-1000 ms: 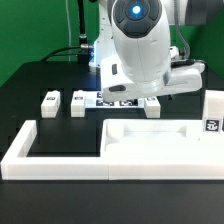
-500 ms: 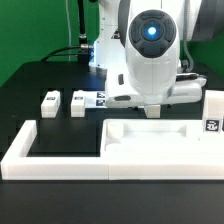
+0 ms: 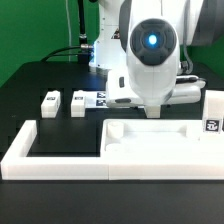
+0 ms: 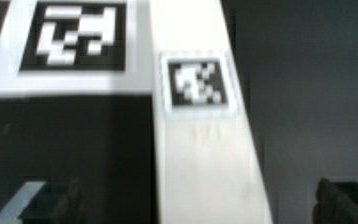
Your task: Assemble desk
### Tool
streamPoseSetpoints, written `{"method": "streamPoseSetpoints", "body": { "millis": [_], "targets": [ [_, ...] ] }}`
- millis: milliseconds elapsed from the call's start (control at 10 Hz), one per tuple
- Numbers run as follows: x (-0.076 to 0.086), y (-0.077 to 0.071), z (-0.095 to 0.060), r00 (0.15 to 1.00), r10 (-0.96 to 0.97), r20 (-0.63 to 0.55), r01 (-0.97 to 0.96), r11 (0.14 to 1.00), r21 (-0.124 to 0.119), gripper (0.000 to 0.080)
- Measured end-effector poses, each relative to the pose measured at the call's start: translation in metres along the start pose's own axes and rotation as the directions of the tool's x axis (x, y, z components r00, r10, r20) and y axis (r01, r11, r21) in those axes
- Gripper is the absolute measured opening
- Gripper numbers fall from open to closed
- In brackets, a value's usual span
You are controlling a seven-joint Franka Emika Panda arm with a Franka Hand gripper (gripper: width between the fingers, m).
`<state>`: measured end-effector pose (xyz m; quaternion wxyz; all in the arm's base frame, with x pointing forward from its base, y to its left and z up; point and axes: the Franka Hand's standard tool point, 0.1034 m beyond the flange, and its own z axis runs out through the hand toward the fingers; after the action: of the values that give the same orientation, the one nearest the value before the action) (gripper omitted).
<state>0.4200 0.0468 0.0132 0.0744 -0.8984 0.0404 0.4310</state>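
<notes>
In the wrist view a long white leg (image 4: 204, 140) with a black-and-white tag (image 4: 197, 83) lies on the black table, running between my fingers. My gripper (image 4: 190, 205) is open, with one dark fingertip (image 4: 23, 204) on each side of the leg and clear gaps between. In the exterior view my arm (image 3: 150, 55) hides the gripper; that leg (image 3: 152, 109) peeks out below it. The white tabletop (image 3: 160, 146) with raised rim lies in front. Two legs (image 3: 50, 103) (image 3: 79, 102) lie at the exterior view's left, and another (image 3: 213, 112) stands at the right.
The marker board (image 4: 60, 40) lies just left of the leg and also shows in the exterior view (image 3: 108, 100). A long white U-shaped border frame (image 3: 30, 148) sits beside the tabletop at the table's front. A green backdrop lies past the table's left edge.
My arm has lowered slightly over the last second and settled above the leg behind the tabletop. The parts have not moved.
</notes>
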Motion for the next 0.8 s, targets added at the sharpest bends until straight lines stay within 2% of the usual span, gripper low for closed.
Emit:
{"method": "streamPoseSetpoints", "body": {
  "millis": [100,500,700,800],
  "targets": [
    [0.0009,0.0006,0.0051,1.0,0.009,0.014,-0.009,1.0,0.0,0.0649],
    [0.0014,0.0016,0.005,1.0,0.01,0.012,-0.01,1.0,0.002,0.0649],
    [0.0014,0.0018,0.005,1.0,0.01,0.013,-0.01,1.0,0.002,0.0392],
    [0.0013,0.002,0.0049,1.0,0.01,0.013,-0.01,1.0,0.002,0.0392]
  ]
}}
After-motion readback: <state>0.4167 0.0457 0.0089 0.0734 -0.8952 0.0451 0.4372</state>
